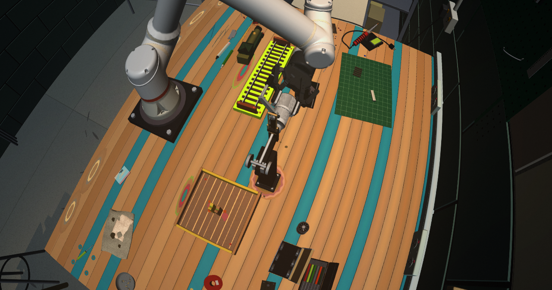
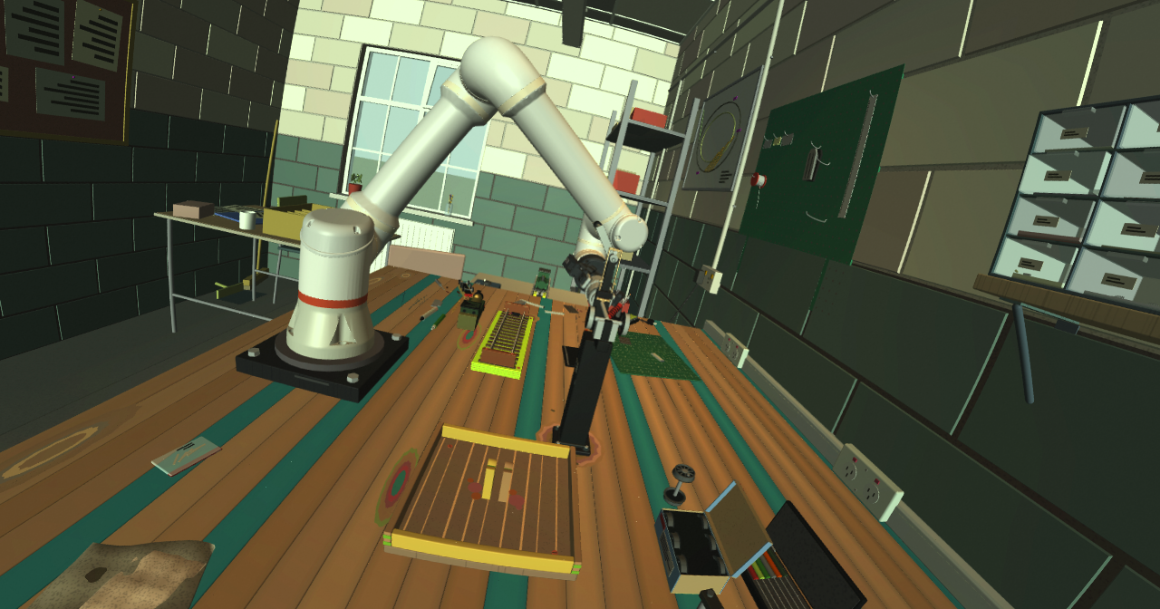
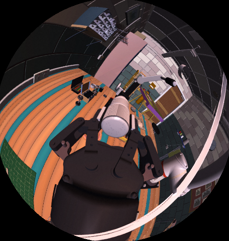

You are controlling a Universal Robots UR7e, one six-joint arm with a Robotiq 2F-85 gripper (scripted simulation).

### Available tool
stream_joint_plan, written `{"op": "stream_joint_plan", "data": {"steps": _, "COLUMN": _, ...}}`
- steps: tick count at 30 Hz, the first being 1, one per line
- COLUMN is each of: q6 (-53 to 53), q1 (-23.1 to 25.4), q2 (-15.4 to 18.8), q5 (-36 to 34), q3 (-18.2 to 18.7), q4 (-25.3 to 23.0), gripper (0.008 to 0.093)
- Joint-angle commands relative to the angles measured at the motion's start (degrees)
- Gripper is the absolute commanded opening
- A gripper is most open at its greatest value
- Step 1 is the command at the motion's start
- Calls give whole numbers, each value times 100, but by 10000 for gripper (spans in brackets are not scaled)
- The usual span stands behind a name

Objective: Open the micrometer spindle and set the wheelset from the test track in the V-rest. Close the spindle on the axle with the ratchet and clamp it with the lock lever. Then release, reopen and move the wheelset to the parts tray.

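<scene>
The micrometer's spindle is mostly hidden behind its knurled silver ratchet thimble (image 3: pixel 115 115). The thimble (image 1: pixel 285 107) sits gripped in my gripper (image 3: pixel 115 119), which is closed around it. The micrometer stand (image 1: pixel 266 172) is a black post mid-bench, tall in the second side camera (image 2: pixel 586 387). The wheelset (image 1: pixel 259 164) rests across the V-rest on that stand, its two grey wheels on either side. The lock lever (image 1: pixel 265 100) sticks out near the thimble. The yellow-green test track (image 1: pixel 266 76) lies behind and stands empty. The wooden parts tray (image 1: pixel 218 210) lies in front of the stand.
Behind the work stand a green model locomotive (image 1: pixel 249 45), a soldering iron (image 1: pixel 364 39) and a green cutting mat (image 1: pixel 364 89). A loose wheel (image 1: pixel 303 227) and open tool cases (image 1: pixel 303 267) lie at the near right. My arm's base (image 1: pixel 164 103) is bolted on the left.
</scene>
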Motion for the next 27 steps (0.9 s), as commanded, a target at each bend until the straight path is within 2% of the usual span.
{"op": "stream_joint_plan", "data": {"steps": 1, "q6": 0, "q1": 2, "q2": -4, "q5": 0, "q3": -2, "q4": -1, "gripper": 505}}
{"op": "stream_joint_plan", "data": {"steps": 12, "q6": 0, "q1": 2, "q2": -4, "q5": 0, "q3": -2, "q4": -1, "gripper": 720}}
{"op": "stream_joint_plan", "data": {"steps": 23, "q6": 0, "q1": 19, "q2": 5, "q5": 17, "q3": -17, "q4": 6, "gripper": 720}}
{"op": "stream_joint_plan", "data": {"steps": 27, "q6": 0, "q1": 193, "q2": 102, "q5": 189, "q3": -181, "q4": 71, "gripper": 720}}
